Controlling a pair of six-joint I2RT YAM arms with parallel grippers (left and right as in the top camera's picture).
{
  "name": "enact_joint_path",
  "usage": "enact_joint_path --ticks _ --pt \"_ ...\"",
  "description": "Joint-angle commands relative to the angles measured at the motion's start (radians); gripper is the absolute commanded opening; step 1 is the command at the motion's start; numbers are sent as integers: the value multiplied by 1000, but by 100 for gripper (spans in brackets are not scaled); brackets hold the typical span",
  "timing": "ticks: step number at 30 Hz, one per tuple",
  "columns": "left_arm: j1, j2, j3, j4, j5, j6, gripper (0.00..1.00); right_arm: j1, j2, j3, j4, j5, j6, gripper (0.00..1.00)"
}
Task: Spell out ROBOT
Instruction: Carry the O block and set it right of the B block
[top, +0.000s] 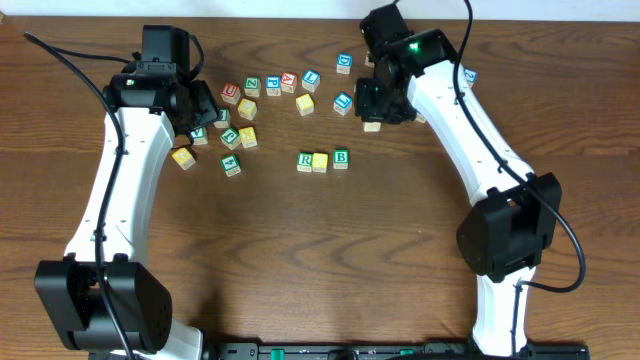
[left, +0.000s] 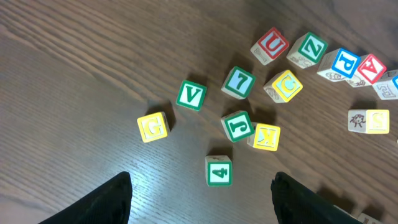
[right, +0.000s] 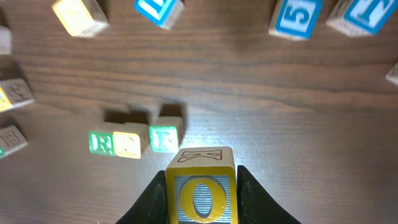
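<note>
While the dark wood-grain counter (top: 400, 260) carries R (top: 305, 160), a yellow cube (top: 320, 161) and B (top: 341, 158) in a close row, the right hand (right: 200, 180) grips a yellow O cube (right: 200, 199) apart from that row; the left hand (left: 200, 199) hangs wide open, empty, above scattered cubes (left: 239, 82).

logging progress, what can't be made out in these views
Right claw gripping O cube: overhead, arm covers the grip.
Yellow cube between R and B: letter too small overhead, blurred in right wrist.
T cube: right wrist, cut by top edge.
Left claw: left wrist, cut by bottom edge.
</note>
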Motion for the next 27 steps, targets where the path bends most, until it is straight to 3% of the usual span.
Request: enact_joint_path --ticks 1,8,16,27 --pt "2 -17 10 3 -13 -8 71 8 13 -40 -2 -21 -14 24" --pt "2 -16 10 6 -13 -8 71 13 13 -186 79 -21 -6 25" --pt "2 -15 10 10 -13 -8 71 39 13 -362 303 -9 -6 27" --pt "2 -15 10 10 -13 -8 71 65 13 -435 401 56 24 28"
